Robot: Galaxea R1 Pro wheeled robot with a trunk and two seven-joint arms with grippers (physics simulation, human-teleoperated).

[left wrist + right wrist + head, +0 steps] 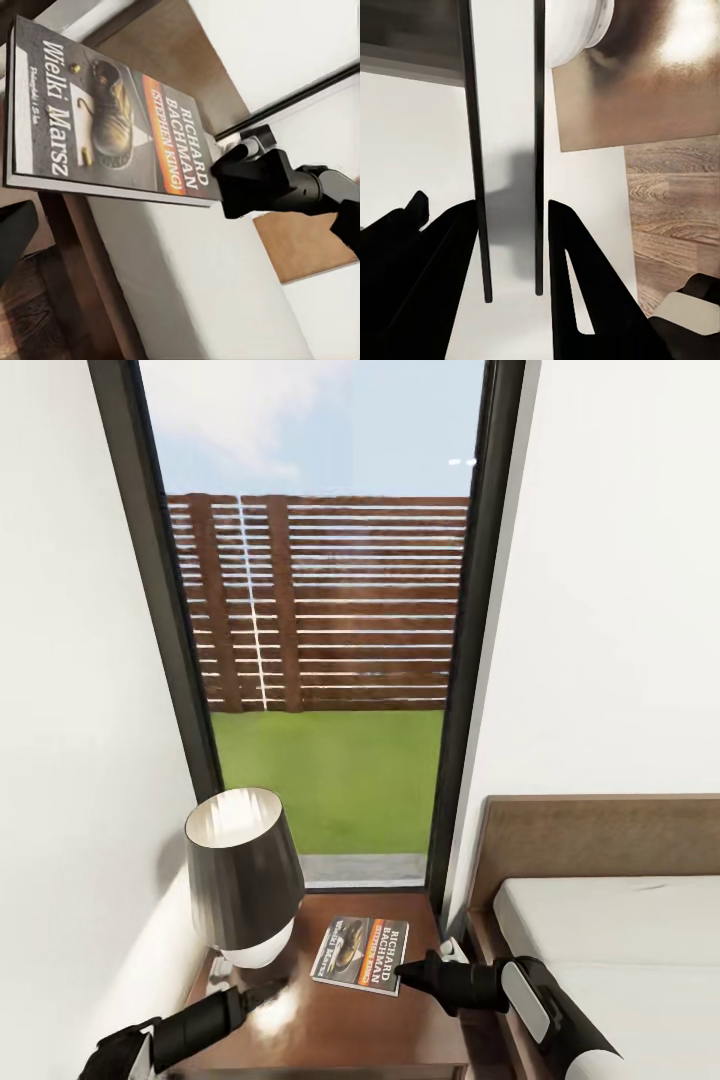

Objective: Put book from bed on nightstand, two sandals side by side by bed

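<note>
The book point(362, 952), dark with an orange band and "RICHARD BACHMAN", hangs flat just above the nightstand point(340, 1030) beside the lamp. My right gripper point(405, 967) is shut on its right corner. The left wrist view shows the cover point(112, 112) with the right gripper point(225, 161) pinching that corner. In the right wrist view the book point(510, 150) is edge-on between the two fingers point(577, 285), with the nightstand top point(660, 90) beyond it. My left gripper point(275, 990) hovers open over the nightstand's front left, near the lamp base. The sandals are out of view.
A lamp point(242, 870) with a dark shade stands on the nightstand's left half. The bed point(620, 940), with its brown headboard point(600, 835), lies close on the right. A tall dark-framed window point(320, 610) rises behind the nightstand, and white walls close in on both sides.
</note>
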